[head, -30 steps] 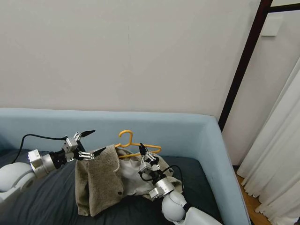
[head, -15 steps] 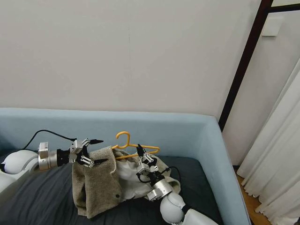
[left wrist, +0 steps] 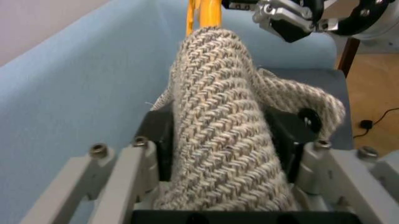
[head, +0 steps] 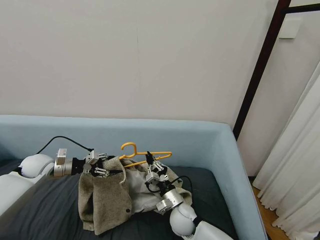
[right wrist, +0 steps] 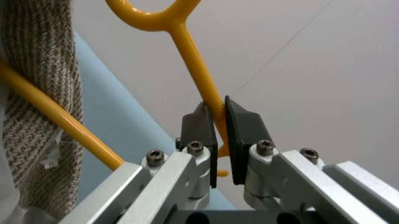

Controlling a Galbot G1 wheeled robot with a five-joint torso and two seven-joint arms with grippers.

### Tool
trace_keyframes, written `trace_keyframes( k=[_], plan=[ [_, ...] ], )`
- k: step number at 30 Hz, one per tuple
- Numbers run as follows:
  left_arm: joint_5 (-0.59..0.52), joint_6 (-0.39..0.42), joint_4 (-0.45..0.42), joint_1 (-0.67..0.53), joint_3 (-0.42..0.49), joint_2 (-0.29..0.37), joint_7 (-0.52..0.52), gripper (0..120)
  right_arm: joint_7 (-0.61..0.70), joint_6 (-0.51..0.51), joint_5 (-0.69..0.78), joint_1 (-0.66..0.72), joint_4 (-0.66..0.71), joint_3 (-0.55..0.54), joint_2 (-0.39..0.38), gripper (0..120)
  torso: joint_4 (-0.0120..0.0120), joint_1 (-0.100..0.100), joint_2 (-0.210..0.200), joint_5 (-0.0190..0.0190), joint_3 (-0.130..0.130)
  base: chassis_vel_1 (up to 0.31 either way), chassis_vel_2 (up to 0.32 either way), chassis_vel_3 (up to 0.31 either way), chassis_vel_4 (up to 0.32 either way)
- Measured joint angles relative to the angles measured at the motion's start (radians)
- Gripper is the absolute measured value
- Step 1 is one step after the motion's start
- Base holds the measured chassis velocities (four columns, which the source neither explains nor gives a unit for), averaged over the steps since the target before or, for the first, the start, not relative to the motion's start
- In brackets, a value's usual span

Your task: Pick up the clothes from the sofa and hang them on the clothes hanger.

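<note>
**Knit garment (head: 106, 197) part-way onto hanger, right pincer clamped, left closing**

The knit garment drapes over one arm of the yellow hanger (head: 146, 154), and its lower part lies on the sofa (head: 222, 150) seat. Your left gripper (head: 103, 168) is closing on a thick fold at the top. Your right gripper (head: 153, 167) is clamped on the hanger's upper arm, to the right of the hook. Expect soft, light, floppy, stretchy knit, so grab bunched folds, not loose edges. The hanger looks stiff and smooth and may swivel. Only the sofa seat bears anything, and that is the garment.
</note>
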Motion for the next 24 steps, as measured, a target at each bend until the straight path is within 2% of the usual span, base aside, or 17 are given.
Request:
trace_keyframes(
  k=[5, 6, 9, 12, 19, 21, 24],
  plan=[
    [0.008, 0.003, 0.022, -0.012, 0.007, -0.020, -0.001, 23, 0.001, -0.001, 0.005, 0.008, -0.004, -0.003, 0.009, 4, 0.0000, 0.000, 0.000, 0.0000, 0.000, 0.000, 0.000, 0.000, 0.000],
    [0.008, 0.003, 0.022, -0.012, 0.007, -0.020, -0.001, 23, 0.001, -0.001, 0.005, 0.008, -0.004, -0.003, 0.009, 4, 0.0000, 0.000, 0.000, 0.0000, 0.000, 0.000, 0.000, 0.000, 0.000],
    [0.005, 0.003, 0.032, -0.017, 0.017, -0.030, -0.013, 11, 0.002, -0.002, 0.007, 0.010, -0.005, -0.003, 0.010, 4, 0.0000, 0.000, 0.000, 0.0000, 0.000, 0.000, 0.000, 0.000, 0.000],
    [0.001, 0.009, 0.044, -0.024, 0.023, -0.039, -0.007, 4, 0.004, -0.003, 0.008, 0.011, -0.004, -0.003, 0.010, 4, 0.0000, 0.000, 0.000, 0.0000, 0.000, 0.000, 0.000, 0.000, 0.000],
    [-0.003, 0.022, 0.059, -0.032, 0.023, -0.053, 0.020, 4, 0.014, -0.003, 0.033, 0.010, 0.002, -0.007, 0.006, 8, -0.0001, 0.000, 0.000, 0.0000, 0.000, 0.000, 0.000, 0.000, 0.000],
    [-0.006, 0.035, 0.069, -0.033, 0.021, -0.061, 0.025, 4, 0.023, 0.011, 0.087, 0.005, 0.018, -0.015, 0.004, 19, 0.0000, 0.000, 0.000, -0.0003, 0.000, 0.000, 0.000, 0.000, 0.000],
    [-0.017, 0.058, 0.079, -0.021, 0.007, -0.071, 0.005, 4, -0.024, 0.136, 0.136, -0.008, 0.029, -0.007, -0.008, 32, -0.0001, 0.000, 0.000, -0.0001, 0.000, 0.000, 0.000, 0.000, 0.000]
  ],
)
